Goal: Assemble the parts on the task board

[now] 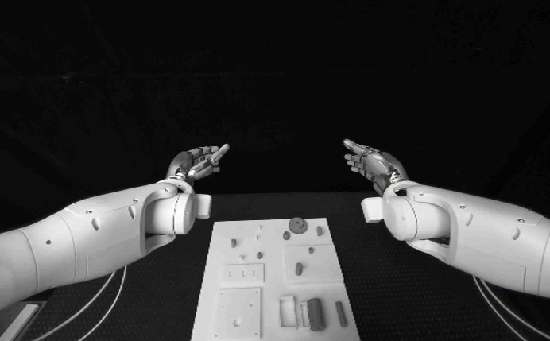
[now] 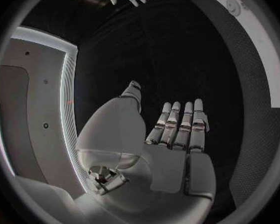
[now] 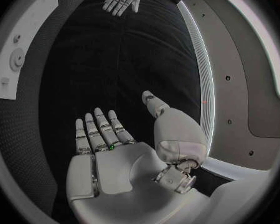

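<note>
The white task board (image 1: 273, 277) lies in the middle of the table, near its front. Small grey parts rest on it: a round disc (image 1: 298, 226) at its far end, a peg (image 1: 299, 269) mid-board and two dark oblong pieces (image 1: 316, 314) at its near right. My left hand (image 1: 195, 162) floats above the table beyond the board's far left corner, palm sideways, fingers stretched out, holding nothing. My right hand (image 1: 373, 162) mirrors it beyond the far right corner, also flat and empty. The left wrist view shows the bare left palm (image 2: 171, 149), the right wrist view the bare right palm (image 3: 109, 149).
Black table surface (image 1: 401, 293) surrounds the board. Pale cables (image 1: 98, 301) (image 1: 498, 309) run along the table by the left arm, and more by the right arm. A slice of the board's edge (image 3: 18, 50) is visible in the right wrist view.
</note>
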You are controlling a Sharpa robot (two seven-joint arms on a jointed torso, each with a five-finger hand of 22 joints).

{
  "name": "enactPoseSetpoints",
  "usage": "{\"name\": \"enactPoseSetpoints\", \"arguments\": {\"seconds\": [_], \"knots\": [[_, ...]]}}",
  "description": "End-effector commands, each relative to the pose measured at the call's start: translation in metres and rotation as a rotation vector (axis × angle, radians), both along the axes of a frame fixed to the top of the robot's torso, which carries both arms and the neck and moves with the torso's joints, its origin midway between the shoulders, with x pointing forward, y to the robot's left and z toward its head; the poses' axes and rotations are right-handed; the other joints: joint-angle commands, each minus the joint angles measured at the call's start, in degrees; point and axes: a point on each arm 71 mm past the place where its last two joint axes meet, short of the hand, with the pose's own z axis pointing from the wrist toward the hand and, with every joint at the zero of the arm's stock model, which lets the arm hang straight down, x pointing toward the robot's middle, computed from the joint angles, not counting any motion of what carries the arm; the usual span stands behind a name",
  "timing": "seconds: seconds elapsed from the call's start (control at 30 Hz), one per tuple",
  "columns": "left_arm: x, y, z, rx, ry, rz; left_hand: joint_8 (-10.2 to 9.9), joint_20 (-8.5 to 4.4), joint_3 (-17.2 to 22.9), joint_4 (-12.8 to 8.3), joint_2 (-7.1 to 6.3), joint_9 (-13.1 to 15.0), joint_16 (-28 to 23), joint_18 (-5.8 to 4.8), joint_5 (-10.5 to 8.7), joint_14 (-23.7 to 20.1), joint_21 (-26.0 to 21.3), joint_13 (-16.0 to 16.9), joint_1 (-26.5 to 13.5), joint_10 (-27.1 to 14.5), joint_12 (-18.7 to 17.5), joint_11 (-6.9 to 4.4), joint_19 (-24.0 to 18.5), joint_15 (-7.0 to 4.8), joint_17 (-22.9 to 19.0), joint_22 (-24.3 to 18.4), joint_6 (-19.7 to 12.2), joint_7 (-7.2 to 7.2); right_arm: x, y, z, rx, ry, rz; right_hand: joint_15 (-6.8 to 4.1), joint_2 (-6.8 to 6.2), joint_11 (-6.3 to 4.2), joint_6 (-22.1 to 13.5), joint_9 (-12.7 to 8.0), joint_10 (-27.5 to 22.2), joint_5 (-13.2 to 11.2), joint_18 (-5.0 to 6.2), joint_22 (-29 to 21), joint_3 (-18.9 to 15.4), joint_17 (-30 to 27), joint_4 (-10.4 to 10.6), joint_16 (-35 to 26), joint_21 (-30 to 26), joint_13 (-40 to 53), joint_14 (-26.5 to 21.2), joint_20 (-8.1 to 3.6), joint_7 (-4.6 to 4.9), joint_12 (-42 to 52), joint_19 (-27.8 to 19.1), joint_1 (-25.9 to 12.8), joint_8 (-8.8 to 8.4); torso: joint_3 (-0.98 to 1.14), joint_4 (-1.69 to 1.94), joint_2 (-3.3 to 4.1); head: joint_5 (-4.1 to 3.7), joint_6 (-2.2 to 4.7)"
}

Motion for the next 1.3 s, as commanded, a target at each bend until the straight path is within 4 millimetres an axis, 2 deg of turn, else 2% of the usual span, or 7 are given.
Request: {"name": "enactPoseSetpoints", "arguments": {"seconds": [0.03, 0.4, 0.43, 0.47, 0.67, 1.03, 1.3], "knots": [[0.009, -0.001, 0.000, -0.062, 0.113, -0.085, 0.9, 0.26, -0.1, 0.9, -0.10, 1.0, 1.0, -0.88, 0.41, 1.5, 0.4, 0.2, 2.8, 1.5, 0.2, 0.27, 1.5, 0.40, 0.9, 1.2, 1.3, 0.14, 0.008, 0.004, -0.001, -0.001, 0.121, 0.190, 1.89, -0.25, 1.36, 2.9, 2.9, 3.7, 0.3, 0.26, 3.8, 1.6, 2.1, -3.4, 2.3, 0.8, 0.5, 2.2, 1.08, 5.82, 0.9, 0.6, 5.0, 2.22, 0.00, 0.00, -0.01, 0.00, -0.01], [0.019, 0.007, 0.007, -0.053, 0.129, -0.086, 2.7, -0.65, 1.0, 0.5, 0.64, 1.6, 5.3, 0.21, 0.51, 9.5, 2.7, 0.9, 7.5, 5.8, 1.9, 2.12, 5.3, 1.92, 2.9, 2.7, 4.8, 2.96, 0.024, -0.011, 0.010, -0.043, 0.180, 0.253, 1.66, -1.28, 1.40, 10.6, 4.9, 15.1, 0.4, 3.71, 29.0, 4.3, 6.8, -11.1, 10.2, 6.5, 2.4, 15.4, -0.23, 6.96, 5.7, 12.8, 13.5, 6.52, 0.00, 0.00, -0.01, 0.00, -0.01], [0.016, 0.008, 0.006, -0.001, 0.139, -0.133, 3.0, -0.81, 1.9, -0.1, 0.57, 1.6, 6.2, 1.30, 0.67, 11.6, 3.8, 1.1, 10.0, 7.2, 2.5, 2.49, 7.2, 1.61, 3.3, 3.2, 5.7, 3.50, 0.041, -0.010, 0.019, -0.477, -0.072, 0.234, 1.36, -1.37, 1.10, 11.4, 4.9, 15.9, 0.3, 4.09, 28.9, 4.5, 6.9, -11.2, 10.5, 6.8, 2.4, 16.3, -0.31, 6.75, 6.0, 13.8, 14.1, 6.85, -0.19, 0.25, 0.05, 0.56, -0.52], [0.015, 0.007, 0.006, 0.007, 0.136, -0.143, 3.3, -1.04, 3.2, -0.6, 0.50, 1.6, 6.9, 2.04, 1.03, 13.5, 4.4, 1.3, 12.5, 8.5, 3.0, 2.77, 8.5, 1.30, 3.6, 3.5, 6.7, 3.94, 0.041, -0.010, 0.019, -0.518, -0.090, 0.242, 0.98, -1.42, 0.70, 12.4, 5.0, 17.1, 0.4, 4.49, 28.8, 4.7, 7.0, -11.2, 11.0, 7.0, 2.6, 17.5, -0.43, 6.56, 6.5, 14.7, 14.8, 7.30, -0.22, 0.31, 0.04, 0.55, -0.52], [0.011, 0.006, 0.007, 0.013, 0.126, -0.195, 4.6, -2.39, 4.4, 0.2, -0.87, 1.3, 8.5, 2.95, 1.14, 19.2, 6.4, 2.1, 16.5, 15.6, 5.6, 2.90, 12.8, -0.61, 4.6, 4.4, 11.5, 4.73, 0.046, -0.010, 0.021, -0.795, -0.200, 0.303, -3.12, -1.90, -3.67, 17.5, 5.2, 27.9, 0.5, 7.80, 28.1, 5.7, 9.1, -11.3, 15.6, 9.6, 5.0, 27.7, -1.14, 5.45, 11.4, 23.9, 17.9, 9.18, -0.05, 0.90, 0.30, -0.15, -0.56], [-0.010, -0.005, 0.021, -0.029, 0.092, -0.299, 4.0, -3.42, 3.1, 0.6, -0.44, -0.1, 7.9, 2.54, 1.07, 21.9, 6.7, 1.5, 18.5, 18.6, 5.4, 2.62, 14.9, -1.48, 5.1, 4.6, 14.0, 4.71, 0.048, 0.000, 0.014, -1.135, -0.220, 0.432, -10.12, -3.79, -6.02, 20.5, 4.4, 34.0, 0.3, 13.07, 26.2, 4.6, 13.1, -11.3, 21.8, 13.4, 6.9, 42.6, -1.91, 4.23, 12.1, 40.0, 22.2, 8.72, 0.75, 2.25, 1.36, -1.21, -1.86], [-0.021, -0.013, 0.028, -0.049, 0.079, -0.339, 3.4, -3.27, 2.1, 0.7, -0.85, -0.7, 6.6, 2.14, 0.90, 21.1, 6.1, 0.9, 18.8, 18.5, 4.6, 2.77, 14.4, -1.07, 4.9, 4.3, 14.0, 4.81, 0.048, 0.024, 0.009, -1.312, -0.289, 0.461, -14.00, -4.99, -8.53, 22.0, 4.0, 42.4, 0.1, 13.26, 26.8, 2.5, 17.2, -11.2, 27.9, 17.0, 11.2, 50.0, -4.50, 2.35, 16.4, 49.1, 22.3, 8.10, 1.47, 4.34, 3.58, -2.46, -1.39]]}}
